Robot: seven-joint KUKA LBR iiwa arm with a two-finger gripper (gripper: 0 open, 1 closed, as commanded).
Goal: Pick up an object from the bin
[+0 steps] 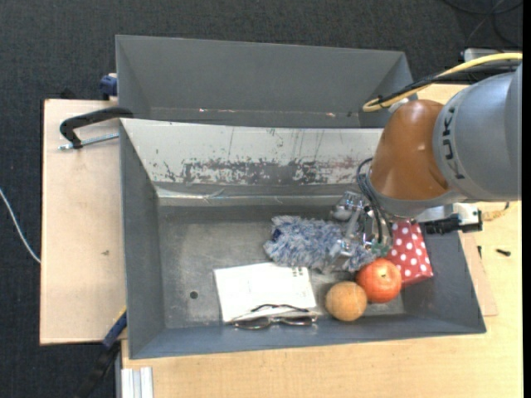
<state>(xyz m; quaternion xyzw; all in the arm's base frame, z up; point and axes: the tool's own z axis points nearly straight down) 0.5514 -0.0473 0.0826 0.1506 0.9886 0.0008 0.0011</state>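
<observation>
Bin (199,247): grey metal. I see its contents gathered in the near right half; the left floor is bare.
Arm (477,135): enters from the right, with its orange wrist cover (406,160) above the bin's right side.
White booklet (264,290): lies flat near the front wall, at mid-width.
Blue-grey cloth (300,240): crumpled, just behind the booklet and touching its far edge.
Red spotted fabric (412,251): against the right wall, partly under the wrist.
Red apple (382,280): touches the spotted fabric's near edge.
Tan ball (346,301): just beside the apple, on its left and nearer the front.
Spectacles (274,320): at the front wall, over the booklet's near edge.
Gripper (362,232): low in the bin at the cloth's right end, behind the apple. I cannot tell whether it is released or clenched.
Step in hand: in my judgement, the approach to the cloth's right end. No lift is evident.
Next move: I would confirm a grasp on the cloth before raising, and keep clear of the apple and the right wall.
Hidden: the gripper's tip is lost among cables and cloth folds, and the spotted fabric's far edge is covered.
</observation>
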